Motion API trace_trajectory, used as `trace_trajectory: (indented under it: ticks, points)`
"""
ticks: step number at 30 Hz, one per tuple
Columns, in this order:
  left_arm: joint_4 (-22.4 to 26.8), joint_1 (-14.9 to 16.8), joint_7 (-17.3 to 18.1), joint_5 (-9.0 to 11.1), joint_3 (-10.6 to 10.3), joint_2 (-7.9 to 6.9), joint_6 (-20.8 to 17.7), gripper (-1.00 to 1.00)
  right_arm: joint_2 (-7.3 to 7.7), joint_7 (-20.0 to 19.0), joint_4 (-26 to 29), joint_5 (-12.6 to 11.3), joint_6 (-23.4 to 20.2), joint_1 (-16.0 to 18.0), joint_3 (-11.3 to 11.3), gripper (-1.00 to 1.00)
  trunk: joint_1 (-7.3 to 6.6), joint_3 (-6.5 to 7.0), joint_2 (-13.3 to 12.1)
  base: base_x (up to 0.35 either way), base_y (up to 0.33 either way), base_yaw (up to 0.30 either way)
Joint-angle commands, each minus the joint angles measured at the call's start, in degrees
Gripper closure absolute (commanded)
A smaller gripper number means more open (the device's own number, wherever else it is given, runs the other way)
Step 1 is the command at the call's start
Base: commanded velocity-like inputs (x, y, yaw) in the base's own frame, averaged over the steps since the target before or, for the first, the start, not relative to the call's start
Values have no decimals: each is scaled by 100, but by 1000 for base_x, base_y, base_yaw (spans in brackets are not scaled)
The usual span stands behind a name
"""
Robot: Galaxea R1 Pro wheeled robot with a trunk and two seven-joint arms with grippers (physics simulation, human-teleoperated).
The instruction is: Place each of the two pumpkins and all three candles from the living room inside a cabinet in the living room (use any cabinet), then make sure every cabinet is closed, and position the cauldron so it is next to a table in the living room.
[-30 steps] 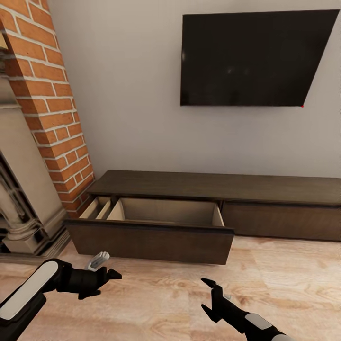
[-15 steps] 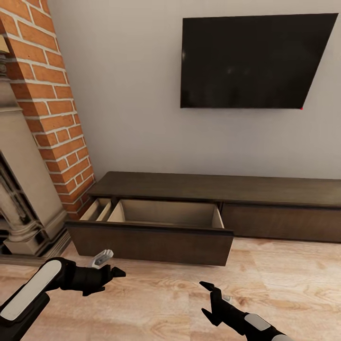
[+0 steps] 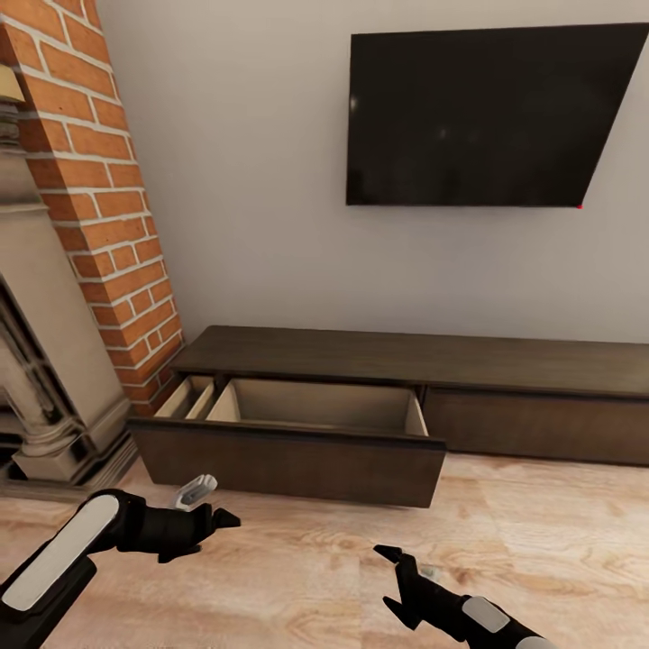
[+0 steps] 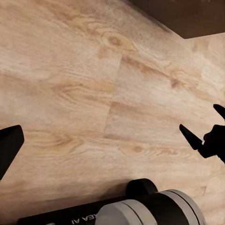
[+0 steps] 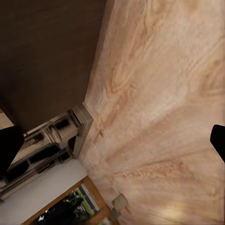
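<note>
I face the long dark-brown cabinet [image 3: 505, 374] along the living-room wall, its pull-out compartment [image 3: 311, 424] drawn forward over the plank floor [image 3: 297, 577] and, as far as my head camera looks into it, showing bare pale walls; the bottom is hidden behind the front panel, so I cannot say whether anything lies there. The drawer stands out, I judge, to take pumpkins and candles dropped in from above, and will need pushing shut afterwards. My left claw [image 3: 212, 520] hangs low just before the drawer's left end, jaws parted and empty, pointing along the floor toward my right. My right claw [image 3: 393, 577] is low too, near the drawer's right half, its two black fingers spread and holding nothing; the left wrist camera catches those same tips [image 4: 199, 136] across the boards. A brick fireplace [image 3: 86, 225] rises beside the cabinet's left end, and a dark television [image 3: 487, 113] hangs on the wall above. With both claws empty, I judge that I am between loads.
</note>
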State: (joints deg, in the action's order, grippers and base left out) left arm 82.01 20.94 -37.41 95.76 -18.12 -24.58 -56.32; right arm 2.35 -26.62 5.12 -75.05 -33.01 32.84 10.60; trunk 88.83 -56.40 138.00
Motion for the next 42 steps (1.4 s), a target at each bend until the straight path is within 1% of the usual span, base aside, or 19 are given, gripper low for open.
trace_trajectory:
  ticks: [1,4,5,7,8,9,10,12,13,15,17,20,21,24,25,27,30,31,42]
  points:
    - [5,6,-65,-15,-9,-3,6,-100,3,-20,-2,-28,-8,3,47,-100,-1,-5,2,0,-27,210]
    - [3,6,-71,-442,2,30,6,-100,-1,-19,4,-15,105,3,54,-100,-1,-6,2,0,-12,251]
    - [3,6,-72,-593,2,74,6,-100,-3,-19,5,-13,158,3,55,-100,-1,-7,2,0,-5,271]
    - [3,6,-73,-909,-4,217,6,-100,-3,-19,8,-7,259,3,55,-100,-1,-12,2,0,-2,274]
    - [2,6,-75,-995,-4,252,6,-100,-4,-19,9,-4,282,3,56,-100,-1,-15,2,0,-2,275]
    - [1,6,-96,-1170,-4,314,6,-100,-5,-22,12,14,322,3,56,-100,-1,-18,2,0,-1,275]
    - [1,6,-118,-1257,-3,344,6,-100,-5,-23,12,30,336,3,56,-100,-1,-22,2,0,-1,275]
    - [-2,6,-257,-1557,9,481,7,-100,-6,-20,24,167,369,3,56,-100,-1,-29,2,0,0,275]
    - [-5,6,-342,-1657,16,554,7,-100,-6,-20,34,271,377,3,56,-100,-1,-33,2,0,0,276]
    - [-7,6,-481,-1746,22,639,7,-100,-6,-16,58,438,384,3,56,-100,-1,-41,2,0,0,276]
    - [-9,6,-674,-1801,25,707,7,-100,-6,-9,74,620,398,3,60,-100,-1,-49,2,0,0,275]
    - [-9,6,-888,-1828,35,739,12,-100,-11,30,85,792,462,3,69,-100,-1,-62,2,0,0,274]
    - [-11,6,-990,-1835,53,746,13,-100,-13,142,90,878,523,3,71,-100,-1,-67,2,0,0,273]
    - [-35,6,-1115,-1840,90,757,15,-100,-14,578,93,983,646,3,73,-100,-1,-81,2,0,0,272]
    - [-47,6,-1133,-1839,104,757,15,-100,-15,717,94,999,684,3,73,-100,-1,-86,2,0,0,272]
    - [-53,6,-1139,-1833,128,755,15,-100,-15,859,94,1013,742,3,73,-100,-1,-96,2,0,0,272]
    - [-41,6,-1135,-1825,170,753,15,-100,-15,975,95,1028,837,3,74,-100,-1,-111,2,0,0,268]
    - [-33,6,-1136,-1825,179,753,15,-100,-15,991,95,1031,865,3,74,-100,-1,-116,2,0,0,260]
    - [-14,6,-1139,-1827,190,753,15,-100,-18,961,95,1041,1200,3,79,-100,-243,20,-439,0,0,235]
